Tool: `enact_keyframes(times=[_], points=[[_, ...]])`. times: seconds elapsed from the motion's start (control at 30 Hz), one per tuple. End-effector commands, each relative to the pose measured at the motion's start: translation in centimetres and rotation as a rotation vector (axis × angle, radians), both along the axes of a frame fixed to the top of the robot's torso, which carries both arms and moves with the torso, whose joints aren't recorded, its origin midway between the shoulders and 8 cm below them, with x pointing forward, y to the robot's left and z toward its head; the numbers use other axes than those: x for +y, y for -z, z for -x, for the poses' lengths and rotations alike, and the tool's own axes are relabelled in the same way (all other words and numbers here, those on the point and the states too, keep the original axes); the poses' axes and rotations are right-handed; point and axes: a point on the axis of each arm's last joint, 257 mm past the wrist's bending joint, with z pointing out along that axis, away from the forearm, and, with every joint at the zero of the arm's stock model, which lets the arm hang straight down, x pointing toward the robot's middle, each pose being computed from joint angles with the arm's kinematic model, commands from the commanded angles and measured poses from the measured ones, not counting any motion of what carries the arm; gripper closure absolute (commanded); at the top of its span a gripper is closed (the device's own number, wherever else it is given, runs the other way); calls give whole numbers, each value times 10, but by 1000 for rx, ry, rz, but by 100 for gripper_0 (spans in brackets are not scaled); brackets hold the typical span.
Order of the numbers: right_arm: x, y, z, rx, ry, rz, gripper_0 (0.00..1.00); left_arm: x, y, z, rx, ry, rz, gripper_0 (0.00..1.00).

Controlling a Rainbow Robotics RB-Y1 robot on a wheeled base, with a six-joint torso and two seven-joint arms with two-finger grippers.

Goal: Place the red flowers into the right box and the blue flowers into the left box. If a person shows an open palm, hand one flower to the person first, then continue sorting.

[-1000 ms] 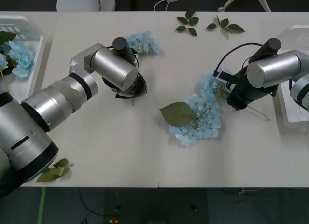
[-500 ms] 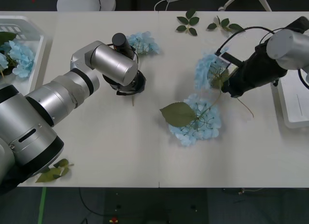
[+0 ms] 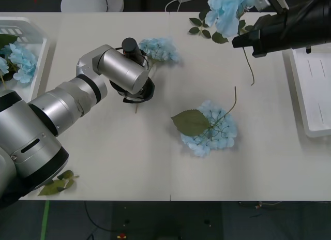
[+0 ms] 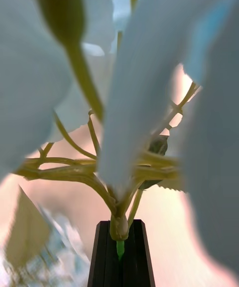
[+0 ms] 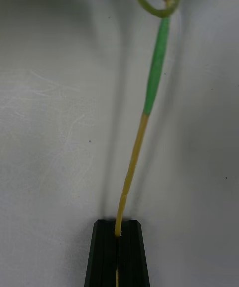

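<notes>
**Both claws clamped on blue flower stems**

Right gripper (image 3: pixel 239 42) up at far right of table, fingers (image 4: pixel 119 252) pinched tight on stalk just under bloom of a blue flower (image 3: pixel 226 7); bloom lifted clear of table at far edge, bare stalk tail hanging down loose below the gripper. Seen from right wrist: petals and branching tan stems directly in front of closed black fingertips.

Left gripper (image 3: pixel 138 98) low over table centre-left, clenched on thin yellow-tan stalk end of second blue flower (image 3: pixel 159 48); stalk (image 5: pixel 134 157) running from fingertips out to green section, bloom lying on table just beyond arm.

Third blue flower (image 3: pixel 212 129) flat on table mid-right, large leaf on its left side, untouched.

Left box (image 3: pixel 36 38) at far left edge, blue blooms already inside. Right box (image 3: pixel 310 90) at right edge, near right arm.
</notes>
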Motion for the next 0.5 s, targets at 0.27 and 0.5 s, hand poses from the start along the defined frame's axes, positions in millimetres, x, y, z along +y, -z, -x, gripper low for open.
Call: enact_keyframes(times=[0.27, 0.5], points=[[101, -135, 18, -139, -135, -386, 100, 40, -60, -8, -51, 70, -122, 100], [126, -151, 33, -116, -187, -481, 100, 147, -155, 19, -39, -4, -265, 100]])
